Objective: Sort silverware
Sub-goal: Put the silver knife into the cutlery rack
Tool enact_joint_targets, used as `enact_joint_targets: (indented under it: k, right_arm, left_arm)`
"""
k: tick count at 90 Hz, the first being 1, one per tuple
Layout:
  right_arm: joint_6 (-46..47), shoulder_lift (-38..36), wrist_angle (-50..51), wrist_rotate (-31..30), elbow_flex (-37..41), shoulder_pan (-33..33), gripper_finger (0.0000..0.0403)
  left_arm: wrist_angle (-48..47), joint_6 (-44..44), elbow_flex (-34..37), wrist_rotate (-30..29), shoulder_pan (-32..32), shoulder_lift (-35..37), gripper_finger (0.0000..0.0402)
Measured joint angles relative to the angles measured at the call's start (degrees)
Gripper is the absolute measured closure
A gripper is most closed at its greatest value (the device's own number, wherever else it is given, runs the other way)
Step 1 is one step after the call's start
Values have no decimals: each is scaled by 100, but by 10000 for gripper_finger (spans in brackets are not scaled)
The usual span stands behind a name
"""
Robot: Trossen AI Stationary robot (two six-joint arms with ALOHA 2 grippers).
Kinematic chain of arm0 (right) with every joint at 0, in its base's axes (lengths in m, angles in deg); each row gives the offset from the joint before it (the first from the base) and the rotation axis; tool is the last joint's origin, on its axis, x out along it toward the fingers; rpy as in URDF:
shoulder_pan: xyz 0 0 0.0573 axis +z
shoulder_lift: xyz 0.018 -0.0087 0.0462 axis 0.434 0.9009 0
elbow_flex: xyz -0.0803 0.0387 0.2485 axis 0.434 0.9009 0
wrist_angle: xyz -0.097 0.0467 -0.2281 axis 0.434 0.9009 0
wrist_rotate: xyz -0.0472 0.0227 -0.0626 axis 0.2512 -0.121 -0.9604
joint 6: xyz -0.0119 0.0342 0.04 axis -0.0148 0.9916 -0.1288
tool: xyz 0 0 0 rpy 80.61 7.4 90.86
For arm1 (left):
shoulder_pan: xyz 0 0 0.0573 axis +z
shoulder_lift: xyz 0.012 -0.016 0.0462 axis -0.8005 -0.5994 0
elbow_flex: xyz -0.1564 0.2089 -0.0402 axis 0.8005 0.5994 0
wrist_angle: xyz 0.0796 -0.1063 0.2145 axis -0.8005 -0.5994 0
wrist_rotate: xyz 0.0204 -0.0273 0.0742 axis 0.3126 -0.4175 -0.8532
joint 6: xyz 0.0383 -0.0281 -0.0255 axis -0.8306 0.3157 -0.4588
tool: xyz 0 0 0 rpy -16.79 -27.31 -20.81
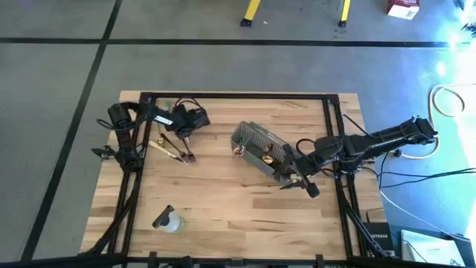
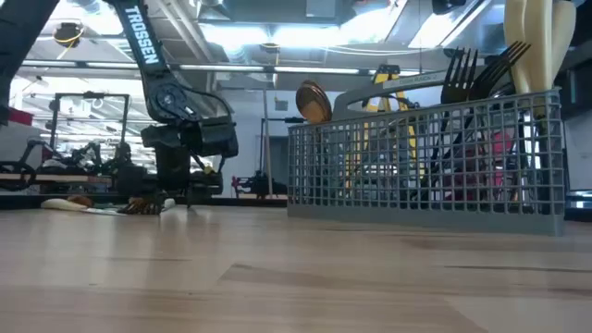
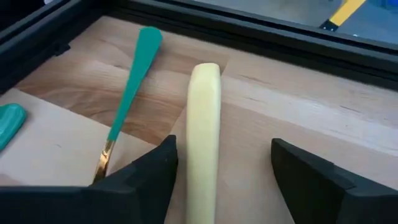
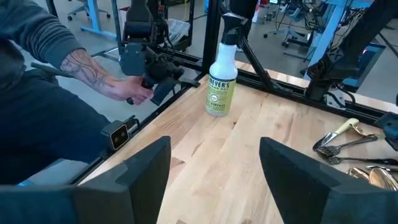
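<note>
Low view: forks point(image 2: 476, 69) upright in basket point(image 2: 425, 157).

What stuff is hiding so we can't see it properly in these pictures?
- Pale handle, left wrist view: its working end is cut off at the picture's edge between the open left gripper.
- Basket contents, low view: the mesh hides the lower parts.
- Utensils on the table, high view: too small to count.

Grey wire-mesh basket point(image 1: 262, 151) lying tilted mid-table. Clear spray bottle point(image 1: 168, 220) upright near front edge. Wooden table point(image 1: 223, 201). Person's forearm point(image 4: 99, 81) beyond table edge.
</note>
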Motion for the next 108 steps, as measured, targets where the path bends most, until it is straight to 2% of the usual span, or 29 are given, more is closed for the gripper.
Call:
enact_joint_targets:
  k: [59, 65, 83, 108]
  right_arm:
    - [0, 0, 0, 0, 0, 0, 173]
    - [0, 0, 0, -1, 0, 0, 173]
    - [41, 0, 0, -1, 0, 0, 173]
    - [42, 0, 0, 1, 0, 0, 173]
  left_arm:
    - [-131, 74, 2, -111, -50, 0, 168]
    - [-136, 72, 5, -124, -69, 0, 186]
    - [-137, 79, 7, -155, -110, 0, 272]
    - [-125, 115, 7, -164, -179, 0, 330]
